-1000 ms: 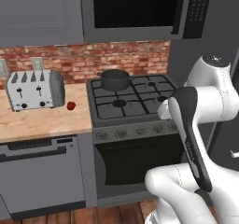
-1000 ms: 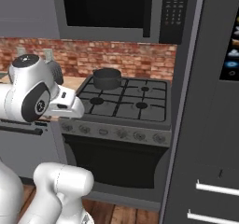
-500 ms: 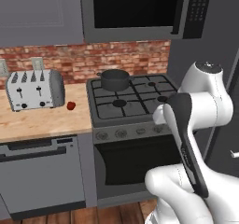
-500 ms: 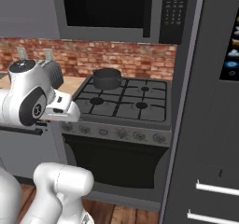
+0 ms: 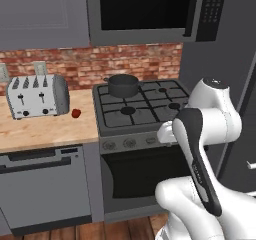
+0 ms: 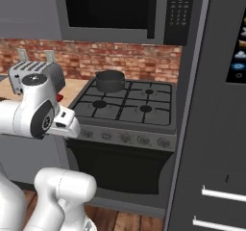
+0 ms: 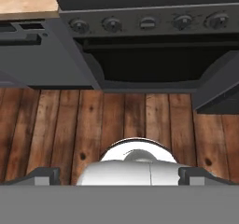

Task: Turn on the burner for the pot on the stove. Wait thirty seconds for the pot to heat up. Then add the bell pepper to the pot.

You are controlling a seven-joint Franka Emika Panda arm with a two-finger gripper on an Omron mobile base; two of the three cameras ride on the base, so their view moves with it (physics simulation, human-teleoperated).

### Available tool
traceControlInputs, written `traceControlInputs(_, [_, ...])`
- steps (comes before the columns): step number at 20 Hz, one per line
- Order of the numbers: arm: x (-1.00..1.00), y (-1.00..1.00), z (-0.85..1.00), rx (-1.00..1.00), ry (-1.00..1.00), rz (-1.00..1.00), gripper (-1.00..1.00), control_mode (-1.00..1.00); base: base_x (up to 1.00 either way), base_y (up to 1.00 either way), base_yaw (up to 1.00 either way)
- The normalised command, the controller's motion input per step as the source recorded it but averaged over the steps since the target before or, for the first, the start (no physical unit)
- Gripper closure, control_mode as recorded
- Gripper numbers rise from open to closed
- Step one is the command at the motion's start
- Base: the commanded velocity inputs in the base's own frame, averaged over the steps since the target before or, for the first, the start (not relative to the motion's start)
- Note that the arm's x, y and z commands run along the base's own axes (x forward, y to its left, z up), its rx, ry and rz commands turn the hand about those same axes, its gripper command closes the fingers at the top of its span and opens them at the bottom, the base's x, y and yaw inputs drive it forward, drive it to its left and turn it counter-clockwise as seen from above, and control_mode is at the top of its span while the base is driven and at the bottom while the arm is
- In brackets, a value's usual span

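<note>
The dark grey pot [image 5: 124, 85] [image 6: 110, 80] stands on the back left grate of the stove [image 5: 150, 115] [image 6: 144, 121] and hides its burner. On the wooden counter left of the stove lies the small red bell pepper [image 5: 76, 113]. My gripper [image 7: 119, 175] is open with nothing between its tips, which stand wide apart. It hangs low in front of the stove. The hand view has the row of knobs [image 7: 148, 22] above the dark oven door [image 7: 144, 62]. The white hand [image 5: 167, 133] [image 6: 67, 123] is level with the knob row [image 5: 130, 143].
A silver toaster [image 5: 36, 95] [image 6: 36, 73] sits on the counter [image 5: 45, 129] by the brick wall. A black microwave [image 5: 150, 9] hangs over the stove. A dishwasher front [image 7: 37, 55] is left of the oven, a tall dark fridge [image 6: 216, 129] right of it, and wooden floor [image 7: 93, 120] below.
The arm has sunk a little and the hand has dropped lower in front of the stove. The gripper stays open. Pot and bell pepper have not moved.
</note>
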Motion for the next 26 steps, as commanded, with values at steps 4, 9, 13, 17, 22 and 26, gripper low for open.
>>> traceControlInputs(4, [0.0, 0.33, -0.16, 0.0, 0.0, 0.0, -1.0, -1.0, 0.0, 0.0, 0.0])
traceControlInputs(9, [0.0, 0.37, -0.24, 0.0, 0.0, 0.0, -1.0, -1.0, 0.0, 0.0, 0.0])
traceControlInputs(13, [0.0, 0.11, -0.22, 0.0, 0.0, 0.0, -1.0, -1.0, 0.0, 0.0, 0.0])
traceControlInputs(17, [0.0, 0.08, -0.28, 0.0, 0.0, 0.0, -1.0, -1.0, 0.0, 0.0, 0.0])
traceControlInputs(22, [0.0, 0.14, -0.22, 0.0, -0.01, 0.0, -1.0, -1.0, 0.0, 0.0, 0.0])
traceControlInputs(26, [0.0, 0.18, -0.16, 0.0, -0.04, 0.0, -1.0, -1.0, 0.0, 0.0, 0.0])
